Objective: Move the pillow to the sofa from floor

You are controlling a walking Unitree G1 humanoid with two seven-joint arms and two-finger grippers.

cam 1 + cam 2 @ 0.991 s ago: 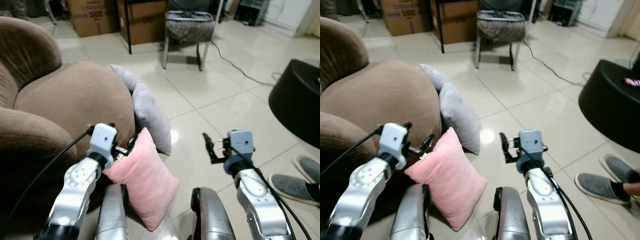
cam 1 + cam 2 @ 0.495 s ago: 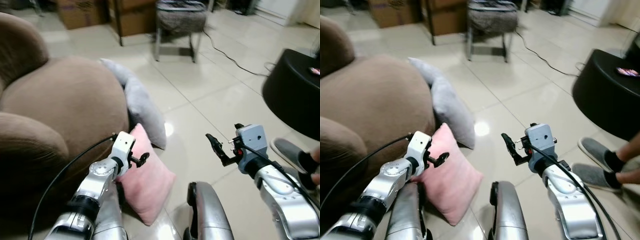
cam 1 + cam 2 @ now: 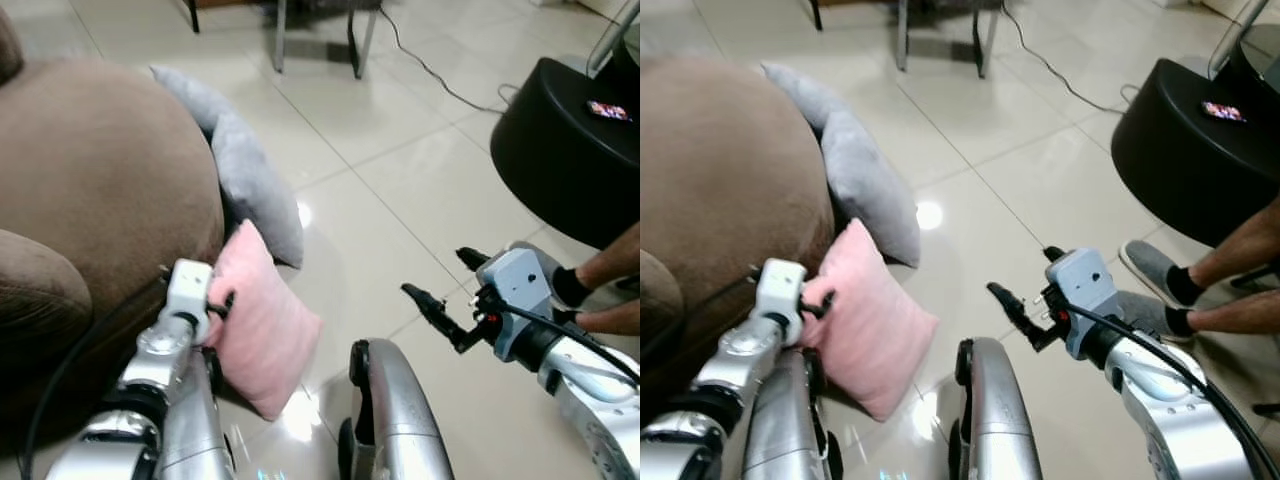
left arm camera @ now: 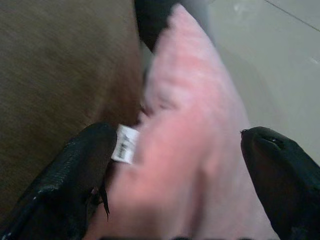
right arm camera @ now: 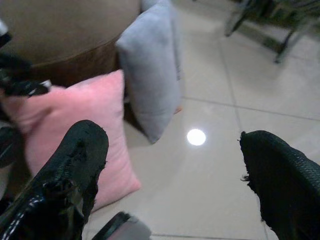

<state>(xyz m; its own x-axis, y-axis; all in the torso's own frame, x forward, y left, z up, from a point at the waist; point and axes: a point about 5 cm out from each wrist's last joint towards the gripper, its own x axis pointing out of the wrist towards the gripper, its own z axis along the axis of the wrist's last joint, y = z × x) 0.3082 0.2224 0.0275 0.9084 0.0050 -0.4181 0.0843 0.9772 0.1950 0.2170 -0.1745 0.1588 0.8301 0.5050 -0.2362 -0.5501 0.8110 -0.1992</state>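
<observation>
Left arm [image 3: 150,385]: silver shell segments showing a glossy finish, ending in a white box-shaped wrist housing [image 3: 187,287]. A black cable [image 3: 75,365] is running along it toward the housing.

Right arm [image 3: 585,385]: matching silver segments, carrying a pale grey-white wrist housing [image 3: 520,285] with what is possibly a small red mark on its front face. A black cable [image 3: 1170,350] is looping over the forearm.

Fingers [image 5: 65,175]: long, black, showing a rough matte surface in the wrist views.

Two rounded silver body shells [image 3: 395,410] with black edging are sitting low between the arms.
</observation>
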